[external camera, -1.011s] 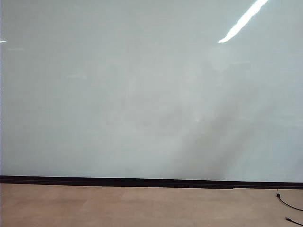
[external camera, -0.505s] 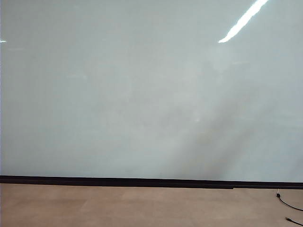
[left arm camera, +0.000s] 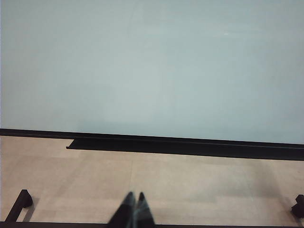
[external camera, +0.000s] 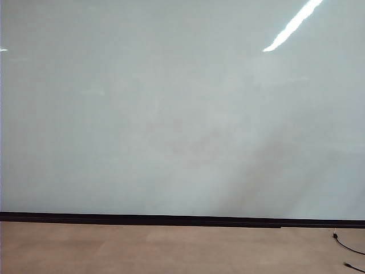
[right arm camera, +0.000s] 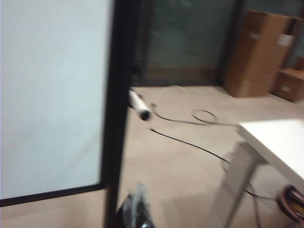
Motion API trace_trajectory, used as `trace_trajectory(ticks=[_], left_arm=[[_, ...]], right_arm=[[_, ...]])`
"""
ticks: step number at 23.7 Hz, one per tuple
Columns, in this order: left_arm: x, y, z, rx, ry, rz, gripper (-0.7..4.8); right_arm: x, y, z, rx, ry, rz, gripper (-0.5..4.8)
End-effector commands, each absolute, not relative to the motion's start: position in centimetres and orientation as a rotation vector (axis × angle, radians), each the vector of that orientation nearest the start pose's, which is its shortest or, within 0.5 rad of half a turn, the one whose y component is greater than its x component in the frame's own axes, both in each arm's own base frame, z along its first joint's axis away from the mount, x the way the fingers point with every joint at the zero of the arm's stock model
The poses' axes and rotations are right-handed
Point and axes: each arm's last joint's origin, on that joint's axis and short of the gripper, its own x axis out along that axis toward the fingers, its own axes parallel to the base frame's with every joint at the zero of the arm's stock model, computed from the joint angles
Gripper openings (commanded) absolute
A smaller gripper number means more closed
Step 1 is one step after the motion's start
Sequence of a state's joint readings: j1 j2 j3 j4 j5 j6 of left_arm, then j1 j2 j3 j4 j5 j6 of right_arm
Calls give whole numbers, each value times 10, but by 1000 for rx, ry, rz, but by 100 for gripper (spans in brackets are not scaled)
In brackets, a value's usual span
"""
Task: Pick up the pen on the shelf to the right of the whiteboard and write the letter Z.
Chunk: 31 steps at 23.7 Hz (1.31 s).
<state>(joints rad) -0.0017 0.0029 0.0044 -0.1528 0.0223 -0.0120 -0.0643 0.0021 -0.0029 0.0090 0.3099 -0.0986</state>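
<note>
Before one whiteboard [external camera: 171, 114], two closed grippers: left gripper [left arm camera: 134, 209], right gripper [right arm camera: 135, 206].

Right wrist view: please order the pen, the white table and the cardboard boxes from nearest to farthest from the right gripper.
Measured from the right gripper, shut, low in this blurred view:
1. The pen, beside the whiteboard frame.
2. The white table, off to the side; too close to the pen to rank firmly.
3. The cardboard boxes, plainly farthest, at the back.

Floor [external camera: 171, 248]: I see bare tan boards.
Cable [right arm camera: 190, 142]: black, loose across it.
Cardboard boxes [right arm camera: 256, 52]: stacked beyond, blurred.
Table [right arm camera: 278, 142]: white, I think.
</note>
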Motion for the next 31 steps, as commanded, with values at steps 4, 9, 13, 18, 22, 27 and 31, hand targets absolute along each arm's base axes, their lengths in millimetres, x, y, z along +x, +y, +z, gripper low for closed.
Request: trace_trajectory(ticks=[4,9,13,18,22,27,31], left_arm=[[97,-1,152,-9,138,-24,-4],[97,-1,152,-9,138,-24,-4],[97,-1,152,-9,138,-24,-4],[97,-1,152,-9,138,-24,-4],[97,-1,152,-9,138,-24,-5],[97,-1,152,-9,138,-24,-5],[97,-1,152,-9,138,-24,-5]], right_arm=[[95,-16,165,-95,10,-401,-9],[95,-16,164,-103,20,-401,154],[95,-16,164,-104,17,-401,415],[95,-16,166,-101,-6,-403,425],[95,-16,166,-101,-5,-407,479],[95,-18,168,-101,-19,-434,479],[94,-24,170,-107,-37,-454,479]])
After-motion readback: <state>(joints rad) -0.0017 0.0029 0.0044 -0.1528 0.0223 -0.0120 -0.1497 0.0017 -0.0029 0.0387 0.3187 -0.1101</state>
